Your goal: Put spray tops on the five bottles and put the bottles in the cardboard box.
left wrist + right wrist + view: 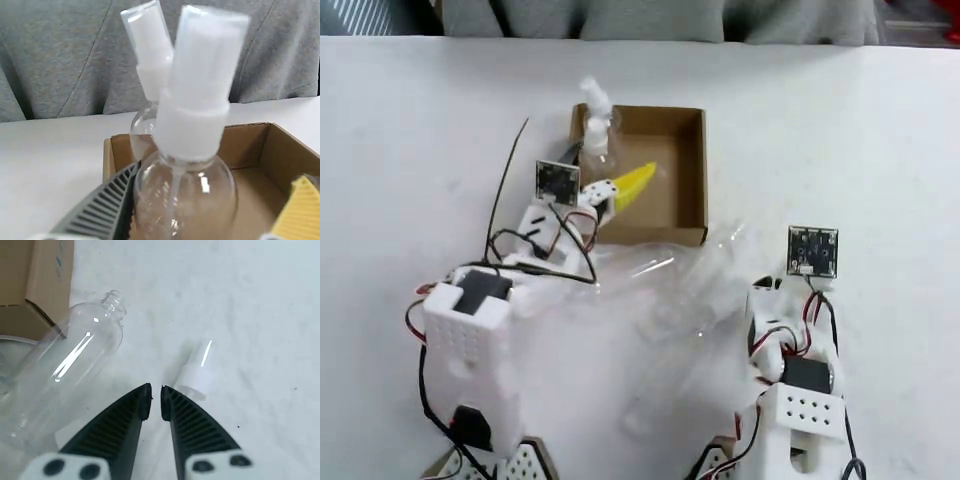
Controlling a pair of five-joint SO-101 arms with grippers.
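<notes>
Grey cushions (60, 60) back a white table (840, 120). In the upper middle of the high view sits the cardboard box (692, 180). The left gripper (202, 217) is open around a clear capped bottle (185, 195) above the box's left wall, grey finger on one side, yellow on the other. A second capped bottle (145, 125) stands just behind it in the box corner. Clear bottles (690, 285) lie mid-frame. At lower right, the right gripper (155, 402) has its black fingers nearly together, gripping nothing. A loose spray top (195, 375) lies just past its tips, and an uncapped bottle (75, 360) lies near the box.
</notes>
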